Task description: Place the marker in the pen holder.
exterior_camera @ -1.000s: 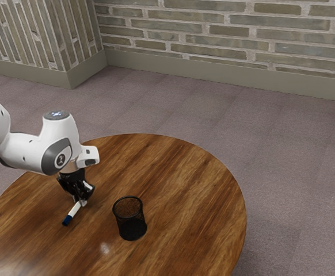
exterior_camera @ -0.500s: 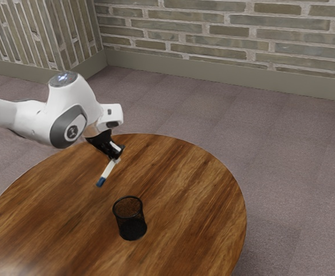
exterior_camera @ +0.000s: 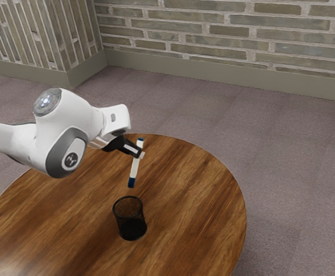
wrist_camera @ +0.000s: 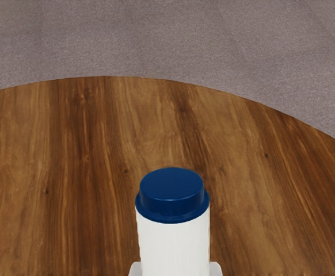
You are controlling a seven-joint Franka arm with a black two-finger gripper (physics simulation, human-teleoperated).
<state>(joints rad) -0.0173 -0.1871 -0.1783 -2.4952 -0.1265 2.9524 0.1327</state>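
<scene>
Brick walls (exterior_camera: 231, 29) rise behind a greyish-mauve carpet (exterior_camera: 294, 155) and a round wooden surface (exterior_camera: 196, 190). Over that surface, the gripper (exterior_camera: 140, 153) is closed on the marker (exterior_camera: 134, 168), its two fingers pressing the white barrel from either side. Held aloft, the marker leans slightly from upright, with a blue tip at each end; the wrist view looks onto its upper one (wrist_camera: 172, 187). Its lower end is near the pen holder (exterior_camera: 130, 221), apart from the rim and outside it. That black mesh cup stands upright on the wood. Back from the gripper, the white arm (exterior_camera: 81, 129) reaches in from the exterior view's left.
</scene>
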